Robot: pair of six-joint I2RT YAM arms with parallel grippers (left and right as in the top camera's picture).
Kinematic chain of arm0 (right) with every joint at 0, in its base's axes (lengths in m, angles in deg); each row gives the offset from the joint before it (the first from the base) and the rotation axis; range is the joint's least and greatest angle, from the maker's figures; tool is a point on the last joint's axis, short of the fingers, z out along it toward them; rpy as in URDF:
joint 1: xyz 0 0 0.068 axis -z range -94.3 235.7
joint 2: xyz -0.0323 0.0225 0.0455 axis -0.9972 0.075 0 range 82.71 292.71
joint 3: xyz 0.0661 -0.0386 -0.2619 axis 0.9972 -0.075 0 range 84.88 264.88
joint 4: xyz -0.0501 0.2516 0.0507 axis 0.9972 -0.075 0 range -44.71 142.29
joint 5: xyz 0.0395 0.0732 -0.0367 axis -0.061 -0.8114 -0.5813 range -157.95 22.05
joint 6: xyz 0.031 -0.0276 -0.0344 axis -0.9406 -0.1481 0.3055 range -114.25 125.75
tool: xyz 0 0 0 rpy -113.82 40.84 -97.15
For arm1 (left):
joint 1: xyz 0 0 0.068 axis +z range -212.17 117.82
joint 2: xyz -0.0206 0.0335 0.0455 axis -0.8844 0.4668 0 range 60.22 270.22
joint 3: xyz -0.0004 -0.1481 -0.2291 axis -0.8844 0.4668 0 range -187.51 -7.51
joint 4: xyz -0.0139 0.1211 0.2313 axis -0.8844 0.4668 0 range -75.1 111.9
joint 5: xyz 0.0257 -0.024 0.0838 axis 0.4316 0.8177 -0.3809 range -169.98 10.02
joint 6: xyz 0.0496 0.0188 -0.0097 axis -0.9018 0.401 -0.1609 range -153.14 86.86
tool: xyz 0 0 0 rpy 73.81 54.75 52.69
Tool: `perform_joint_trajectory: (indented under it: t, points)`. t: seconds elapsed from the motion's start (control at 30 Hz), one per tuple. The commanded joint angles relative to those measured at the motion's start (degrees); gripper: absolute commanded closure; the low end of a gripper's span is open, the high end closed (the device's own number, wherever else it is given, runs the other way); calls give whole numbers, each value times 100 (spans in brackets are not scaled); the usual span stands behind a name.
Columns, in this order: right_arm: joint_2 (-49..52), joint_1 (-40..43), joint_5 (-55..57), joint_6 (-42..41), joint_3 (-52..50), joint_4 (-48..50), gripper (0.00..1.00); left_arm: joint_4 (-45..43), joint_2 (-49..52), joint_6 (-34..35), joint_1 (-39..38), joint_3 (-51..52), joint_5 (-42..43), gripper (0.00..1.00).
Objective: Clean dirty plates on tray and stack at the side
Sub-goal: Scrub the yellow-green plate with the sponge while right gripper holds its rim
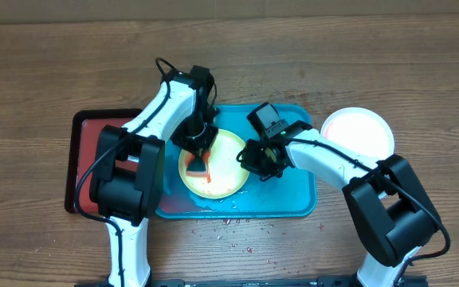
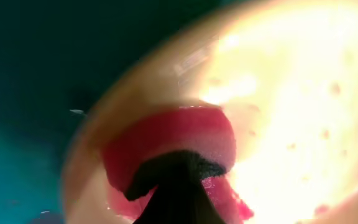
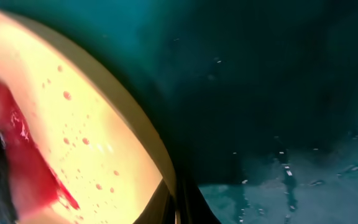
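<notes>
A yellow-green plate with red sauce specks lies in the turquoise tray. My left gripper is shut on a red sponge and presses it on the plate's left half. In the left wrist view the sponge sits on the plate under a dark finger. My right gripper is shut on the plate's right rim. The right wrist view shows its fingers astride the rim of the plate, over the tray floor. A white plate lies right of the tray. No light blue plate shows.
A dark red tray lies left of the turquoise tray, partly under my left arm. Red crumbs are scattered on the wooden table in front of the tray. The tray floor near the front is wet.
</notes>
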Motion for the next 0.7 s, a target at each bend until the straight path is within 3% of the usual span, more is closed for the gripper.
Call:
perform_joint_trajectory:
  t: [0.0, 0.17, 0.27, 0.33, 0.47, 0.57, 0.67]
  points:
    - [63, 188, 284, -42, -129, 31, 96, 179, 195, -1086, -278, 553, 1161, 96]
    - [63, 186, 264, -22, -129, 31, 96, 195, 192, -1937, -310, 649, 2321, 96]
    - [63, 186, 262, -22, -129, 28, 96, -225, 192, -1779, -286, 616, 2487, 96]
    - [63, 186, 262, -22, -129, 28, 96, -855, 192, -737, -223, 590, 1816, 96]
    - [63, 186, 267, 2, -129, 28, 96, -1644, 184, 1823, -164, 330, -715, 96]
    - [63, 186, 267, 22, -131, 28, 96, -1316, 181, 2761, -214, -79, -2098, 96]
    - [66, 186, 267, 22, -133, 31, 96, -1060, 181, 3132, -282, -433, -2883, 96]
